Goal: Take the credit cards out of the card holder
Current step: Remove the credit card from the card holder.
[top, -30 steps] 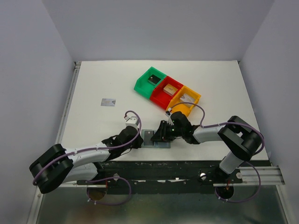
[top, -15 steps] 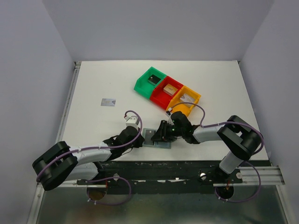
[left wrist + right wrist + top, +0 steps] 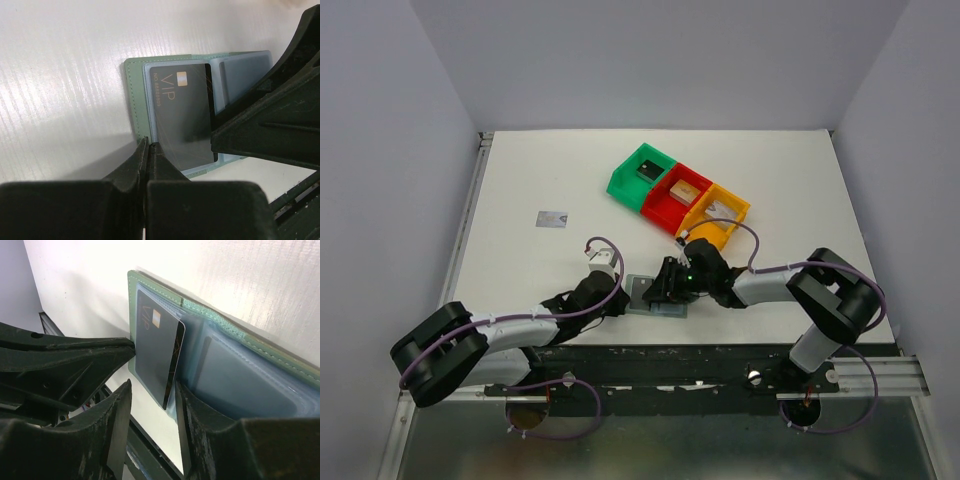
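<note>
The grey-blue card holder [image 3: 642, 296] lies open near the table's front edge, and also shows in the left wrist view [image 3: 131, 95] and the right wrist view [image 3: 250, 380]. A black card marked VIP [image 3: 182, 115] sticks partly out of its left panel, one edge lifted [image 3: 155, 350]. My left gripper [image 3: 148, 144] is shut, its tips pressed on the holder's left edge [image 3: 620, 298]. My right gripper [image 3: 152, 388] is open, one finger on each side of the black card's free edge [image 3: 665, 290]. A silver-grey card [image 3: 552, 219] lies on the table at the far left. No tan-gold card shows for sure.
Green [image 3: 623, 182], red [image 3: 658, 210] and orange [image 3: 728, 222] bins stand in a row behind the holder, with small objects inside. The table's front edge and the black mounting rail [image 3: 720, 360] are right by the holder.
Almost nothing. The left arm has shifted slightly, and the right gripper has edged a little left over the holder.
</note>
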`<action>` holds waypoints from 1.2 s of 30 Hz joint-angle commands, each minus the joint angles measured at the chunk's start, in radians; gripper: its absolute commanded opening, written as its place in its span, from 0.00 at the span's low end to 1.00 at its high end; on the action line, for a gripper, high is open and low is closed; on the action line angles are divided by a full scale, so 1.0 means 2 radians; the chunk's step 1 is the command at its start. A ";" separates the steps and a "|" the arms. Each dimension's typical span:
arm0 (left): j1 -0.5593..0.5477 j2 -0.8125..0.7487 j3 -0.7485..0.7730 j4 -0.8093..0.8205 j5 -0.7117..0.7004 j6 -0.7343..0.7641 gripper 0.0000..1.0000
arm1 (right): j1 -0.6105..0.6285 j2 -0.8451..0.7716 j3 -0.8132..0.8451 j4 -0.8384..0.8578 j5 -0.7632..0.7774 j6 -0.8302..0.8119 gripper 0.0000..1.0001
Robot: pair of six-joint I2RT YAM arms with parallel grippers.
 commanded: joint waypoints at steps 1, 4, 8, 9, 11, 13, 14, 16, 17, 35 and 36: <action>0.000 0.016 -0.016 -0.027 0.020 -0.001 0.00 | -0.001 -0.007 0.001 -0.021 0.038 -0.007 0.49; 0.000 0.018 -0.015 -0.028 0.021 0.001 0.00 | -0.001 -0.011 -0.006 0.012 0.027 -0.004 0.46; 0.000 0.022 -0.015 -0.027 0.025 0.001 0.00 | -0.001 -0.014 -0.019 0.054 0.019 0.001 0.42; 0.000 0.022 -0.015 -0.026 0.025 0.002 0.00 | -0.001 -0.014 -0.024 0.065 0.017 0.005 0.41; 0.000 0.023 -0.015 -0.025 0.026 0.004 0.00 | -0.001 -0.013 -0.027 0.081 0.012 0.006 0.40; -0.001 0.025 -0.015 -0.023 0.028 0.004 0.00 | -0.001 -0.010 -0.030 0.091 0.007 0.011 0.39; 0.000 0.025 -0.015 -0.023 0.028 0.004 0.00 | -0.001 -0.007 -0.030 0.098 0.004 0.011 0.39; 0.000 0.027 -0.015 -0.021 0.029 0.004 0.00 | -0.001 0.000 -0.033 0.120 -0.009 0.018 0.39; 0.000 0.029 -0.014 -0.020 0.030 0.005 0.00 | -0.003 0.006 -0.033 0.136 -0.019 0.021 0.39; 0.000 0.035 -0.015 -0.010 0.035 0.011 0.00 | -0.004 0.049 -0.014 0.162 -0.080 0.025 0.39; -0.001 0.036 -0.015 -0.007 0.035 0.011 0.00 | -0.004 0.054 -0.010 0.164 -0.085 0.025 0.39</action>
